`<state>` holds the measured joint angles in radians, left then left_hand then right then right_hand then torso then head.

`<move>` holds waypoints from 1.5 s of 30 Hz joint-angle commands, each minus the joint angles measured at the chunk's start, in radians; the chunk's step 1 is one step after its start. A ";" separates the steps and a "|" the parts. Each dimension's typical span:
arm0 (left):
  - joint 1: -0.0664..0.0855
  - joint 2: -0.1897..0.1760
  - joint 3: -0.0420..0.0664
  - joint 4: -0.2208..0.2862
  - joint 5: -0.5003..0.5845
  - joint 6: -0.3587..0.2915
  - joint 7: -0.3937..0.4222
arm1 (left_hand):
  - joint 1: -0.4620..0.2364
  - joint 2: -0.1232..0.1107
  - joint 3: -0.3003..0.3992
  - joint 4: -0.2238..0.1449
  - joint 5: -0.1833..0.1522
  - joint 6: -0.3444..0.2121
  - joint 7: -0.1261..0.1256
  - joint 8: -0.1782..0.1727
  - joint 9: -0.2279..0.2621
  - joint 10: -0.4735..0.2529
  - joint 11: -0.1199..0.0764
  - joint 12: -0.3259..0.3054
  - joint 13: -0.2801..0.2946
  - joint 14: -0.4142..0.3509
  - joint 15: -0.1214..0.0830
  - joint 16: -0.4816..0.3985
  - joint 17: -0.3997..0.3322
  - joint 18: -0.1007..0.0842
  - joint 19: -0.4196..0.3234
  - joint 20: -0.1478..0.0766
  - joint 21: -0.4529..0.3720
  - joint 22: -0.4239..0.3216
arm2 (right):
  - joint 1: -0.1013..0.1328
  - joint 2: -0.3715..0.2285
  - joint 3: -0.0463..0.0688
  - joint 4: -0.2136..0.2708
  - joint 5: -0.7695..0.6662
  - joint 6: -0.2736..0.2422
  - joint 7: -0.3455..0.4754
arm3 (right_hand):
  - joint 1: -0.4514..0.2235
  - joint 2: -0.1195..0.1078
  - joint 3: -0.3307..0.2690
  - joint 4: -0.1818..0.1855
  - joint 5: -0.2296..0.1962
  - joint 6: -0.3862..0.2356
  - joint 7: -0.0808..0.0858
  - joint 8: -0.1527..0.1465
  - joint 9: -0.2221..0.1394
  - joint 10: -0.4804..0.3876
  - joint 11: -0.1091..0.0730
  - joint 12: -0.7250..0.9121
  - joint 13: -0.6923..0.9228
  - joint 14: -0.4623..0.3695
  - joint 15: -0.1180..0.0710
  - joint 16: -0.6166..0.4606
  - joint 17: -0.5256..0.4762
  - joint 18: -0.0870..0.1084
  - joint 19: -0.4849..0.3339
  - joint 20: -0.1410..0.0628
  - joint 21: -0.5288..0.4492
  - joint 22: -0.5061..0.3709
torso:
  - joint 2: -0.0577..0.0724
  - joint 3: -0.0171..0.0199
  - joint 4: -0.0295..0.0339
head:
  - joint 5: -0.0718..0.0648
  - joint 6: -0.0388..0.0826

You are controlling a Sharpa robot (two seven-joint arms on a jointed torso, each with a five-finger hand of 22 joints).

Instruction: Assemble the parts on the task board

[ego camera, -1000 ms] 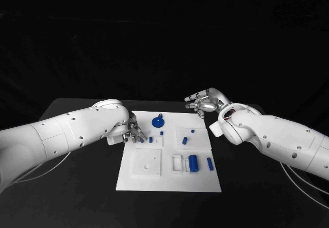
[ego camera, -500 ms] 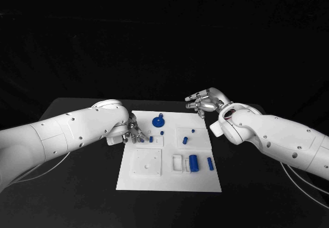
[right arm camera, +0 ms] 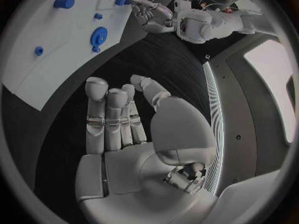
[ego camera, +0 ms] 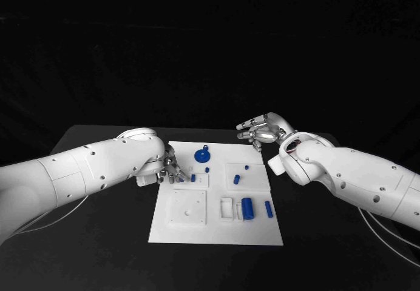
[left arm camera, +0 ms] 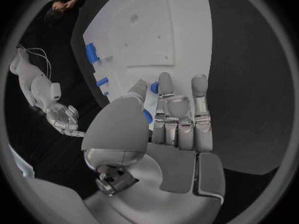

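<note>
The white task board (ego camera: 219, 200) lies mid-table with blue parts on it: a round disc (ego camera: 202, 156), a thick cylinder (ego camera: 247, 207), a slim bar (ego camera: 267, 210) and small pegs (ego camera: 236, 179). My left hand (ego camera: 166, 171) hangs over the board's left edge, fingers (left arm camera: 179, 119) stretched out side by side with the thumb close by. A bit of blue (left arm camera: 153, 88) shows between thumb and fingers; I cannot tell whether it is held or lies on the board. My right hand (ego camera: 261, 132) hovers past the board's far right corner, fingers (right arm camera: 112, 119) extended and holding nothing.
A raised white square plate (ego camera: 189, 207) sits on the board's near left. White slots (ego camera: 226, 208) lie beside the cylinder. Black table (ego camera: 105, 242) surrounds the board on all sides.
</note>
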<state>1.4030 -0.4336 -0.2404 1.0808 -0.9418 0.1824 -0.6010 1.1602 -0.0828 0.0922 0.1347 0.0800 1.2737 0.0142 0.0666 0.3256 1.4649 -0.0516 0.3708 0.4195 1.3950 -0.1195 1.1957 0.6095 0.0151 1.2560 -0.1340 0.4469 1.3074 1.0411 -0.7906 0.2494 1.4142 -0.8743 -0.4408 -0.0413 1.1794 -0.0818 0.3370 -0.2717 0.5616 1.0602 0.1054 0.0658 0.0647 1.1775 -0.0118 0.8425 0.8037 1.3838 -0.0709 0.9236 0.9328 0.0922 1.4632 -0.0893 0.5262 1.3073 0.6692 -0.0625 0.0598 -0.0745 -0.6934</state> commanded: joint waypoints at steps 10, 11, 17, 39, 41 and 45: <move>0.000 0.003 0.000 -0.007 -0.008 -0.008 0.002 | 0.025 0.085 -0.044 -0.073 0.012 -0.008 -0.001 0.000 -0.004 0.048 0.003 -0.009 0.002 -0.005 -0.002 -0.007 -0.004 -0.002 0.001 -0.003 -0.009 0.020 | -0.001 0.000 0.001 0.002 -0.002 0.012 0.006 | -0.002 -0.001 0.005 -0.001 0.002 0.006 0.001 -0.004 -0.001 0.007 -0.002 -0.004 0.001 0.003 -0.007 -0.002 0.000 0.011 0.027 -0.007 0.006 0.057 | 0.001 0.0001 -0.0006 | 0.000 0.002; 0.000 0.004 0.000 -0.008 -0.008 -0.008 0.002 | 0.026 0.089 -0.050 -0.076 0.012 -0.009 -0.001 0.000 -0.005 0.048 0.003 -0.010 0.002 -0.005 -0.002 -0.007 -0.004 -0.003 0.001 -0.003 -0.009 0.020 | -0.001 0.000 0.001 0.003 -0.002 0.012 0.006 | -0.002 -0.001 0.005 -0.001 0.002 0.006 0.001 -0.004 -0.001 0.007 -0.002 -0.004 0.001 0.003 -0.007 -0.002 0.000 0.011 0.027 -0.007 0.006 0.057 | 0.001 0.0001 -0.0004 | -0.001 0.002; 0.000 0.007 0.000 -0.011 -0.008 -0.011 0.001 | 0.026 0.092 -0.052 -0.077 0.013 -0.009 -0.001 0.000 -0.005 0.048 0.003 -0.010 0.003 -0.005 -0.002 -0.007 -0.003 -0.003 0.002 -0.003 -0.009 0.020 | -0.002 0.000 0.001 0.005 -0.002 0.012 0.005 | -0.002 -0.001 0.005 -0.001 0.002 0.006 0.001 -0.004 -0.001 0.007 -0.002 -0.004 0.001 0.003 -0.007 -0.002 0.000 0.011 0.027 -0.007 0.006 0.057 | 0.001 0.0001 -0.0006 | -0.001 0.001; -0.001 0.016 0.000 -0.016 0.002 -0.016 0.020 | 0.097 0.155 -0.034 -0.138 0.150 -0.102 0.029 0.018 -0.208 0.046 0.012 0.053 -0.116 -0.007 0.008 0.012 0.019 0.007 -0.004 0.007 -0.003 0.021 | -0.002 0.000 0.001 0.006 -0.001 0.014 0.005 | -0.004 -0.001 0.005 -0.001 0.004 0.007 0.001 -0.004 -0.001 0.007 -0.002 -0.004 0.001 0.003 -0.007 -0.002 0.000 0.011 0.027 -0.007 0.004 0.057 | 0.000 0.0001 -0.0008 | -0.004 0.003; -0.001 0.016 0.000 -0.016 0.004 -0.016 0.021 | 0.102 0.160 -0.029 -0.151 0.172 -0.101 0.028 0.020 -0.213 0.046 0.012 0.055 -0.123 -0.007 0.008 0.013 0.020 0.007 -0.005 0.008 -0.002 0.021 | -0.002 0.000 0.001 0.006 -0.001 0.014 0.005 | -0.004 -0.001 0.005 -0.001 0.004 0.007 0.001 -0.004 -0.001 0.007 -0.002 -0.004 0.001 0.003 -0.007 -0.002 0.000 0.011 0.027 -0.007 0.004 0.057 | 0.001 -0.0002 -0.0012 | -0.004 0.003; -0.001 0.015 0.000 -0.014 0.006 -0.014 0.023 | 0.109 0.174 -0.013 -0.185 0.217 -0.103 0.029 0.027 -0.221 0.046 0.011 0.061 -0.137 -0.006 0.009 0.017 0.025 0.010 -0.007 0.009 0.002 0.021 | -0.002 -0.001 0.001 0.007 -0.001 0.015 0.005 | -0.004 -0.001 0.005 -0.001 0.004 0.007 0.001 -0.004 -0.001 0.007 -0.002 -0.004 0.001 0.003 -0.007 -0.002 0.000 0.011 0.027 -0.007 0.004 0.057 | 0.001 -0.0003 -0.0007 | -0.004 0.003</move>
<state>1.4077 -0.4209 -0.2373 1.0655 -0.9410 0.1706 -0.5872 1.2568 0.0749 0.0759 -0.0435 0.2910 1.1651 0.0403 0.0893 0.1025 1.4631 -0.0386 0.4272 0.2842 1.3882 -0.1081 1.2076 0.6335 0.0151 1.2523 -0.1303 0.4430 1.3079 1.0395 -0.7911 0.2494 1.4190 -0.8739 -0.4401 -0.0415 1.1794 -0.0818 0.3370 -0.2717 0.5616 1.0602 0.1054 0.0658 0.0647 1.1775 -0.0118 0.8425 0.8037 1.3838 -0.0709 0.9236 0.9328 0.0921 1.4632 -0.0893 0.5262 1.3073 0.6696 -0.0623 0.0590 -0.0784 -0.6905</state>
